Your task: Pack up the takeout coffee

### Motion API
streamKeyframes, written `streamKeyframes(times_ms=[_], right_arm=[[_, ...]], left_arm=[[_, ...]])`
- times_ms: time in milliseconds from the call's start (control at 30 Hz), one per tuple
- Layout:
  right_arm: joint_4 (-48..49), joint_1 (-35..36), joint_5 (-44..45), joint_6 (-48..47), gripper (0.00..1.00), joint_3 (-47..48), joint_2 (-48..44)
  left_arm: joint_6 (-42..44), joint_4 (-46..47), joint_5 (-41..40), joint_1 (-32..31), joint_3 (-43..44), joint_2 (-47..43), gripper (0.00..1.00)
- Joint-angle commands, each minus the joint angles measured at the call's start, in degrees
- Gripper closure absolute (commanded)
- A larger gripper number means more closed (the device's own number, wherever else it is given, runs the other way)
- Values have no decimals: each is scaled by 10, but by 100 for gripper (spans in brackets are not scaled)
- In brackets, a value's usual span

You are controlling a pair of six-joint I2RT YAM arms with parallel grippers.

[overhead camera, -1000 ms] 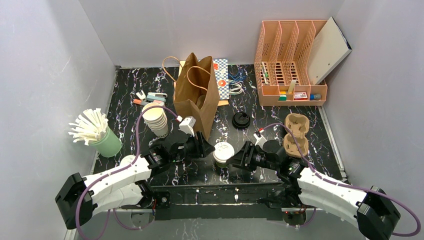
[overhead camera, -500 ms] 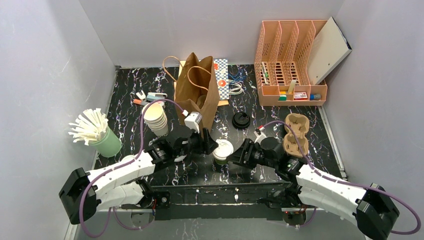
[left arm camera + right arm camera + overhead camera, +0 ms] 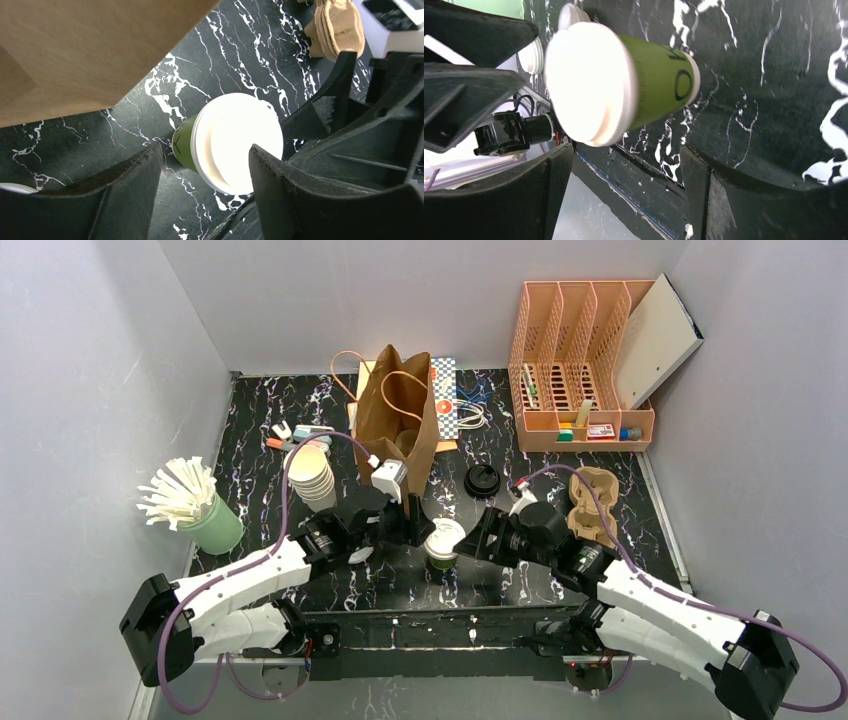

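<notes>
A green-sided takeout coffee (image 3: 441, 543) with a white sip lid stands on the black marble table, near the front, and seems to lean a little. My left gripper (image 3: 413, 531) is open just left of it. In the left wrist view the cup (image 3: 186, 146) sits just beyond the open fingertips of that gripper (image 3: 205, 149), and the right finger (image 3: 272, 175) overlaps the lid's edge. My right gripper (image 3: 479, 540) is open just right of the cup. The right wrist view shows the cup (image 3: 659, 80) ahead of that gripper (image 3: 624, 150), with nothing between its fingers.
A brown paper bag (image 3: 400, 430) stands open right behind the cup and left gripper. A stack of lidless cups (image 3: 313, 476), a loose black lid (image 3: 482, 480), a cardboard cup carrier (image 3: 590, 505), a green holder of straws (image 3: 195, 508) and a pink file rack (image 3: 580, 370) surround them.
My left gripper has stayed right by the cup and opened wider. My right gripper has opened wider beside it. The cup has shifted slightly left.
</notes>
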Motion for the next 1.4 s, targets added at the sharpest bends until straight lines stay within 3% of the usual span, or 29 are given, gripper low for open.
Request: streamKeyframes(times_ms=[0, 67, 233, 500, 1100, 1367], right_arm=[[-80, 0, 34, -99, 13, 98, 9], [-95, -2, 44, -118, 16, 118, 8], [-110, -11, 55, -130, 46, 134, 18], [-77, -14, 12, -124, 60, 113, 43], [-71, -23, 27, -129, 77, 107, 58], [-71, -30, 23, -140, 78, 120, 71]], left_arm=[[23, -37, -12, 3, 39, -13, 39], [18, -44, -7, 3, 39, -18, 44], [-26, -66, -19, 3, 23, -44, 65], [-97, -34, 8, 3, -28, -40, 78], [-118, 15, 16, 4, -46, -27, 80], [-114, 16, 18, 6, -42, -12, 80]])
